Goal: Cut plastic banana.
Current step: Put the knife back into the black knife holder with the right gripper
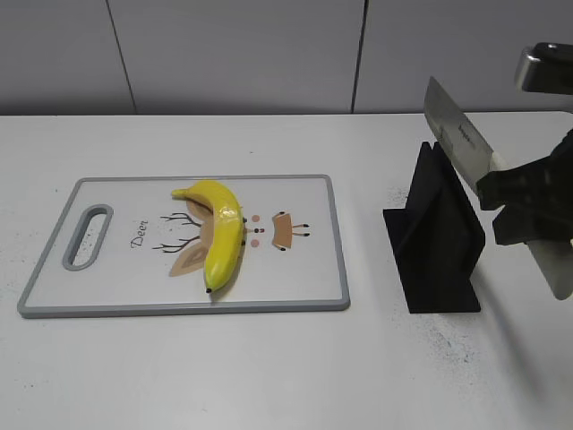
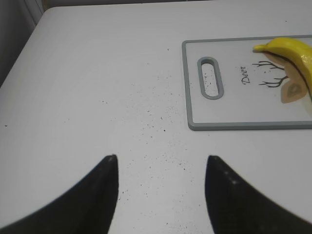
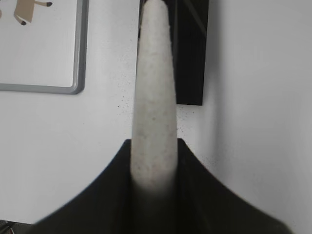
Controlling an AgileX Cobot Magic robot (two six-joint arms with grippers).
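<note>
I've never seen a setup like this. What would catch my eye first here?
Most striking is the glossy yellow plastic banana, lying in the middle of a white, grey-rimmed cutting board printed with a deer drawing. To its right, the right gripper holds a pale-handled knife with a broad silvery blade, tilted above a black knife stand. The left gripper hovers open over bare white table.
</note>
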